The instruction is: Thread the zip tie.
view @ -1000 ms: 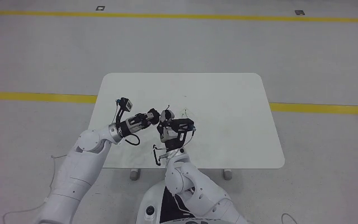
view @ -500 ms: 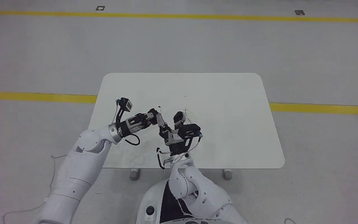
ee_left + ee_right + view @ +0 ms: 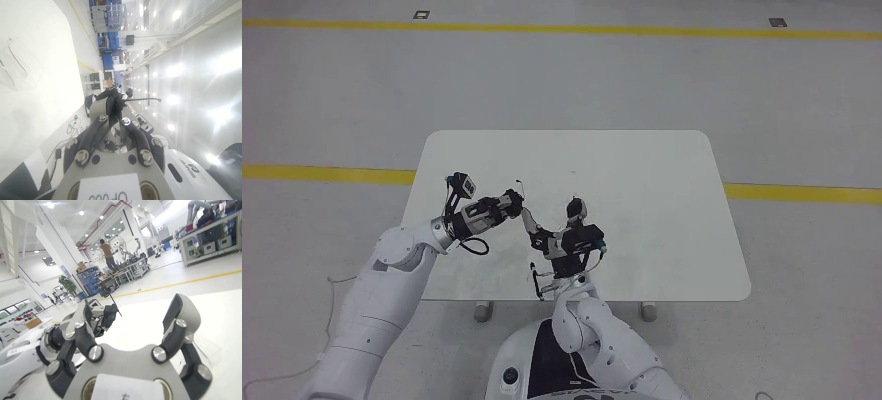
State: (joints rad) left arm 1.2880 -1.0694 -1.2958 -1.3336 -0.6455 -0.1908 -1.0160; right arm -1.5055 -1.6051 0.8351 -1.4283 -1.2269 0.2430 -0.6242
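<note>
Look at your left gripper [image 3: 112, 95] first. Its two fingers are pressed tight together on one end of the black zip tie [image 3: 140, 99]. The rest of the zip tie sticks out past the fingertips into the air. A small blocky head sits at its far, free end. The zip tie is up above the table [image 3: 662, 170] and does not touch it. It is over the near left part of the table.

Your left arm comes in over the table's left edge with the elbow bent. The left gripper points in toward the middle of the table.

Your right gripper [image 3: 557, 223] is wide open and holds nothing. It hangs above the near side of the table, just beside the left gripper. Its fingers do not touch the zip tie.

A clear plastic sleeve [image 3: 16, 62] lies flat on the table.
</note>
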